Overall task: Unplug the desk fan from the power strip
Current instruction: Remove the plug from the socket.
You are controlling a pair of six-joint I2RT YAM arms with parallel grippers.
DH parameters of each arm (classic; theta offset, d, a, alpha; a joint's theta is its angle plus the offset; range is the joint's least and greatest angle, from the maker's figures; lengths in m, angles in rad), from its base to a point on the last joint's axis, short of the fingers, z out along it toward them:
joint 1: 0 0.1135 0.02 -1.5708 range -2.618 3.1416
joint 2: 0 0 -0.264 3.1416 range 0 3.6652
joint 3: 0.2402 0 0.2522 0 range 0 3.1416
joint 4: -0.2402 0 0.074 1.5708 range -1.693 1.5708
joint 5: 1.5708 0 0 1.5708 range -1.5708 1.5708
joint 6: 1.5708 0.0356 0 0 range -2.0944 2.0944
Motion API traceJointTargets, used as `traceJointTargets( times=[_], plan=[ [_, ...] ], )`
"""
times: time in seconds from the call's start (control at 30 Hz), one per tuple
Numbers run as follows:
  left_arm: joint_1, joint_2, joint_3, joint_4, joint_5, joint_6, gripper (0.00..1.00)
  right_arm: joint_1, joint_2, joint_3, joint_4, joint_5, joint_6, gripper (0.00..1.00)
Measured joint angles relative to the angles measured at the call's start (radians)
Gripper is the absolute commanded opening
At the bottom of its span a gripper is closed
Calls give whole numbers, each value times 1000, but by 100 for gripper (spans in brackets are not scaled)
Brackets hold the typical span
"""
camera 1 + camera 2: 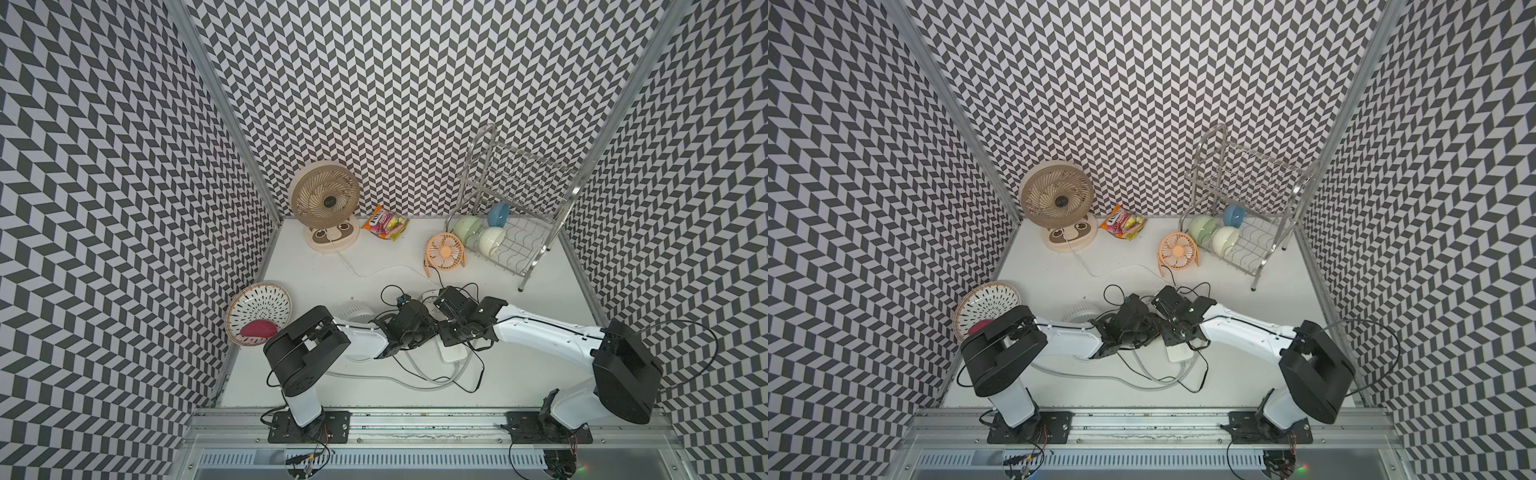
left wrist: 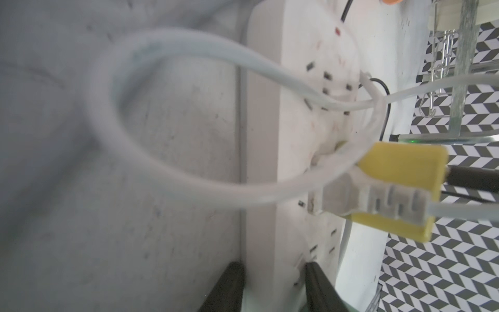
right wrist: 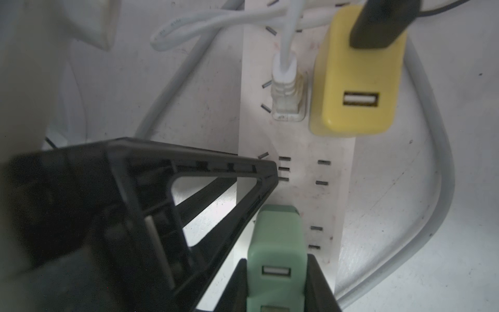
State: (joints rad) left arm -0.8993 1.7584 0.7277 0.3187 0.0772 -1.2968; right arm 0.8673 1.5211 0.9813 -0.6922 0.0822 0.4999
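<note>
Power strip point(image 3: 310, 167): flat on desk point(image 1: 316, 282), under both claws; left claw point(image 2: 272, 267) closing across its edge, to steady it; right claw point(image 3: 276, 259) clamped on green plug point(image 3: 272, 235), seemingly still seated, pull left to do; just beyond that claw, white plug point(image 3: 286, 91) and yellow adapter point(image 3: 353, 81) crowd; grey cable point(image 3: 442, 175) loops alongside

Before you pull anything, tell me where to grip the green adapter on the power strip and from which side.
Take the green adapter by its two smooth side faces, coming straight down from above the power strip. It stands upright with its USB-port face up and only bare sockets beside it, so a straight upward pull should probably free it.
</note>
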Motion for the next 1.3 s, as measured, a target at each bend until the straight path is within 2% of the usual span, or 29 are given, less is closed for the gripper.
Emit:
traceJointTargets(
  times=[0.37, 0.47, 0.6, 0.77, 0.87, 1.13, 1.3],
  plan=[
    [5, 37, 62, -40, 26, -36, 34, 0, 14, 22, -33, 45, -34, 24],
    [10, 54, 96, -63, 40, -33, 25, -1, 14, 23, -44, 89, -32, 25],
    [11, 72, 116, -65, 49, -47, 25, 2, 21, 32, -68, 134, -32, 24],
    [13, 72, 118, -71, 53, -60, 27, -6, 1, 20, -51, 101, -55, 24],
    [14, 72, 119, -73, 56, -66, 29, -8, -2, 16, -48, 97, -55, 21],
    [16, 53, 117, -117, 51, -58, 40, -40, -18, -5, -13, -35, -76, 22],
    [16, 24, 105, -165, 37, -43, 41, -40, -8, 0, -2, -75, -109, 21]
  ],
)
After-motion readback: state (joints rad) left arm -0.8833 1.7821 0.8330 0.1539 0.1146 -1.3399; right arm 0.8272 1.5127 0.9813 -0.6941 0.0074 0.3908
